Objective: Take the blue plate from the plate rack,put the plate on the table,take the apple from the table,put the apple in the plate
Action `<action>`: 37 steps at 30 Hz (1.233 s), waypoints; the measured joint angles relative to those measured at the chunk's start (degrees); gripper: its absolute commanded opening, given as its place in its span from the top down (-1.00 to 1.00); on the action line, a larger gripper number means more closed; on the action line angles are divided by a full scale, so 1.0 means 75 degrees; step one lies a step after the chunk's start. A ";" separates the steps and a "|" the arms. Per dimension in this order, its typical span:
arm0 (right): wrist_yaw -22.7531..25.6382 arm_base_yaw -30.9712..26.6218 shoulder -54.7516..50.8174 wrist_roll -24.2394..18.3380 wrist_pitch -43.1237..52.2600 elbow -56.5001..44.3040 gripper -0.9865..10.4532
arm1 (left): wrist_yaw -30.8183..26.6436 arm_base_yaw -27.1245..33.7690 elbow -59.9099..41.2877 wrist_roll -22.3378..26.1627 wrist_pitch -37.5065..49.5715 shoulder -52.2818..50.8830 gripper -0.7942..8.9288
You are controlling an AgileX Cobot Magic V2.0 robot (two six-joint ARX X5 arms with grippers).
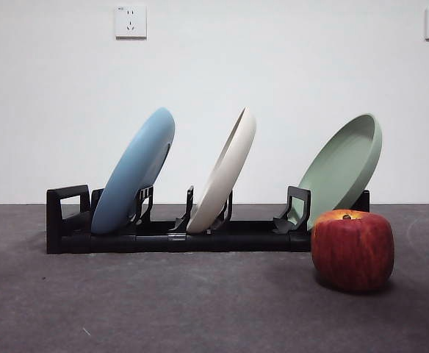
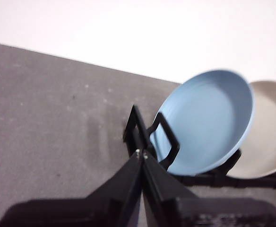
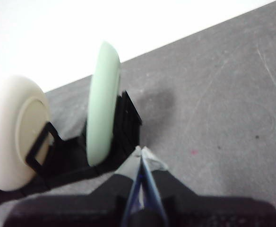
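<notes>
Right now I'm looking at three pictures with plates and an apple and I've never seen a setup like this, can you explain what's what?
This is a two-armed robot at a table. One picture looks level across the table; the other two come from cameras on each wrist. A black plate rack holds three leaning plates: the blue plate, a cream-white plate and a pale green plate. The apple sits on the table in front of the rack's green end. The left gripper is near the blue plate, the right gripper near the green one. Both are shut and hold nothing.

Right gripper [image 3: 140,152] jaws pressed together at bottom centre, pale green plate [image 3: 101,104] upright in black plate rack [image 3: 124,127], cream-white plate [image 3: 15,130] at left, grey table [image 3: 213,94] at right
</notes>
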 measured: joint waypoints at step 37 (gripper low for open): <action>-0.3200 0.0000 0.7111 -0.1396 -0.2495 0.6178 0.31 | 0.2707 -0.0831 0.7271 0.0831 -0.2655 0.8140 0.55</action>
